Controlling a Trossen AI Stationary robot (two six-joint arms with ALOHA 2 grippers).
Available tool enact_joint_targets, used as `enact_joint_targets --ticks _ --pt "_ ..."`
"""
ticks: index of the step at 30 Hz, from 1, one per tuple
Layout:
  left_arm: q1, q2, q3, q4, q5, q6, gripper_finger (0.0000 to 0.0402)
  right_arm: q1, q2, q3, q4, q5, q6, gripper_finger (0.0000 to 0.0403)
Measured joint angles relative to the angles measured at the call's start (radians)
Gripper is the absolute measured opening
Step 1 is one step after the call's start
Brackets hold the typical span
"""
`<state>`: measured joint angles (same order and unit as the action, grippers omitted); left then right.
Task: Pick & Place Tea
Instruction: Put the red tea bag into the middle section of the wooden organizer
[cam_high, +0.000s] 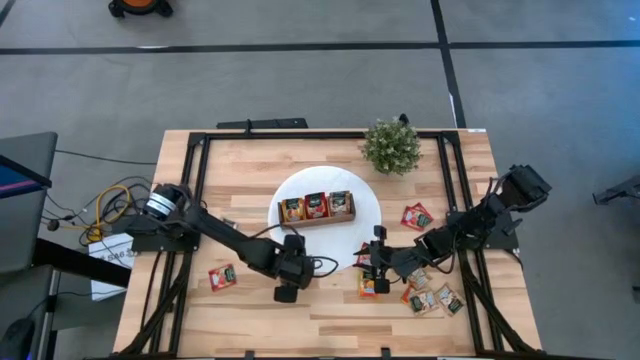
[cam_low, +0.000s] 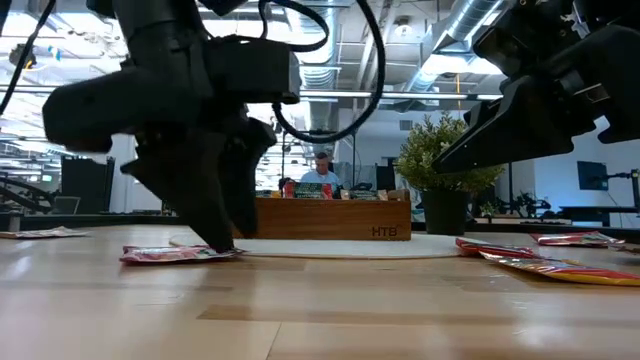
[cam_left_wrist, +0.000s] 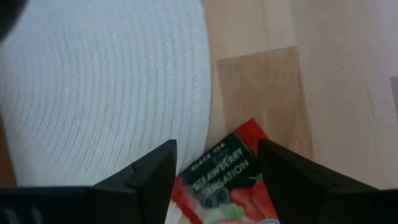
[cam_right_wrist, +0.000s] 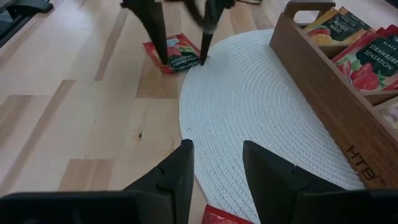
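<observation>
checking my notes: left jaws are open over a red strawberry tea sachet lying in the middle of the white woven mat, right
Not quite. The red strawberry tea sachet lies at the edge of the round white woven mat, mostly on the wooden table, as the left wrist view shows. The left gripper does stand over it, jaws open.

From my remote station I'm looking into a robotics lab: exposed ceiling ducts (cam_low: 470, 25), monitors (cam_low: 590, 175) on benches, a seated person (cam_low: 322, 172) behind the wooden table (cam_high: 330, 310), taped grey floor (cam_high: 300, 80).
</observation>
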<state>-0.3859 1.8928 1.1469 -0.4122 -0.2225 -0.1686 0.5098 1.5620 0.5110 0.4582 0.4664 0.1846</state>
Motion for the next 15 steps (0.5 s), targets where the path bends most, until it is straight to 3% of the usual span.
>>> enact_joint_targets --ticks 8,15 --pt "0.004 0.051 0.002 0.119 -0.003 -0.036 0.0183 0.000 0.000 0.000 -0.001 0.000 0.001 0.0128" --pt "0.005 0.056 0.000 0.278 -0.027 -0.176 0.0115 0.000 0.000 0.000 -0.001 0.000 0.001 0.0128"
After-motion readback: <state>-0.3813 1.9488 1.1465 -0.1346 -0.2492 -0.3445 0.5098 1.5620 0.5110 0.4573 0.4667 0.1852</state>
